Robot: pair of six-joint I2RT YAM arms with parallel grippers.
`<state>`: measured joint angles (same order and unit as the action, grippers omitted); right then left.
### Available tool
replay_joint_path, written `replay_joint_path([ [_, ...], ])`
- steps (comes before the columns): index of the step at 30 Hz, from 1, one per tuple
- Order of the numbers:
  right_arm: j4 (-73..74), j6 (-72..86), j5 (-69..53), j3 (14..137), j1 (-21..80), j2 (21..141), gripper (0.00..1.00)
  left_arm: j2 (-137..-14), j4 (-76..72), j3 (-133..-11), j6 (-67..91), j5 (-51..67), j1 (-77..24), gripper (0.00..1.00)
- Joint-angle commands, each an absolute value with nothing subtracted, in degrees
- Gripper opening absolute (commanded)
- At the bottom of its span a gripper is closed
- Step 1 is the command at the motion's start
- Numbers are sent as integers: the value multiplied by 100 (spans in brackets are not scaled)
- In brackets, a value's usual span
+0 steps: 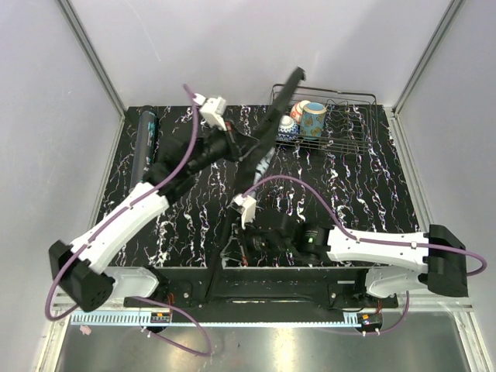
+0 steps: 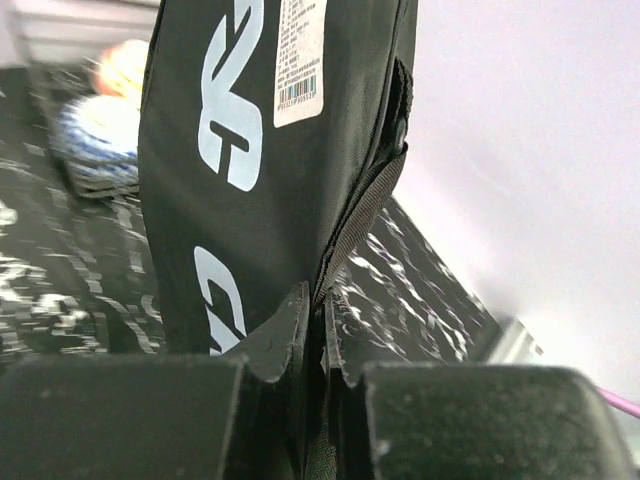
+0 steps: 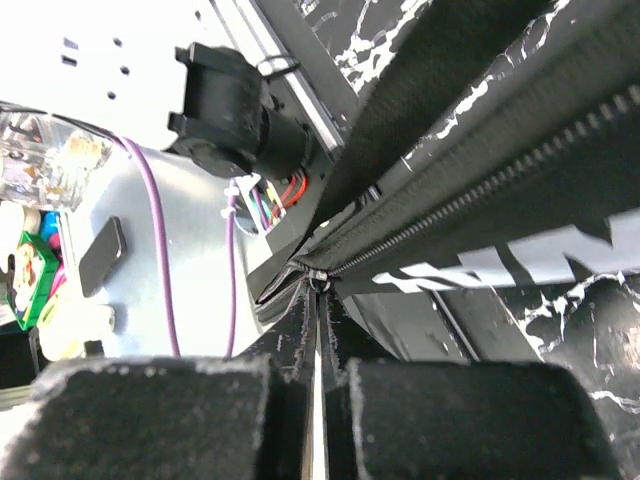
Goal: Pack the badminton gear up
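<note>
A long black bag (image 1: 260, 147) with white lettering, part of the badminton gear, slants across the table from the wire basket down toward the arm bases, its far end raised. My left gripper (image 1: 239, 147) is shut on the bag's webbing edge (image 2: 355, 215), pinched between the fingertips of that gripper (image 2: 318, 305). My right gripper (image 1: 252, 240) is shut on the zipper pull (image 3: 318, 278) at the bag's near end, where the zipper teeth (image 3: 480, 185) run away up and to the right. A dark tube (image 1: 146, 143) lies along the table's left edge.
A wire basket (image 1: 353, 124) holding painted ceramic cups (image 1: 313, 118) stands at the back right, close to the bag's raised end. Grey walls enclose the marbled black table (image 1: 349, 186) on three sides. The arm bases and a metal rail (image 1: 271, 294) line the near edge.
</note>
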<state>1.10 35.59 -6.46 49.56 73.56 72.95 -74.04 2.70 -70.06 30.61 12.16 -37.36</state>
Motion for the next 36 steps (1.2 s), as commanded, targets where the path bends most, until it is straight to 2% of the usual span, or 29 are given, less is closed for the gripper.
replay_joint_path([
  [1,-79,3454,-818,5379,7471,7593,0,-6935,351,-7435,2339,-270,-3121,0],
  [6,-202,3489,-913,5536,7471,8023,0,-6926,19,-7085,2583,-159,-1954,0],
  [18,-1001,3963,-1520,5151,7532,8868,0,-8349,-465,-7462,2865,325,-564,0],
  [27,-1468,4411,-1574,4720,8041,9238,0,-9482,-369,-8270,3050,667,-141,0],
  [32,-1257,4491,-1389,4623,8200,8921,0,-9624,-675,-8245,2795,993,-97,0],
  [36,-1432,4579,-1511,4605,8218,9262,0,-9633,-572,-8183,3005,906,-53,0],
])
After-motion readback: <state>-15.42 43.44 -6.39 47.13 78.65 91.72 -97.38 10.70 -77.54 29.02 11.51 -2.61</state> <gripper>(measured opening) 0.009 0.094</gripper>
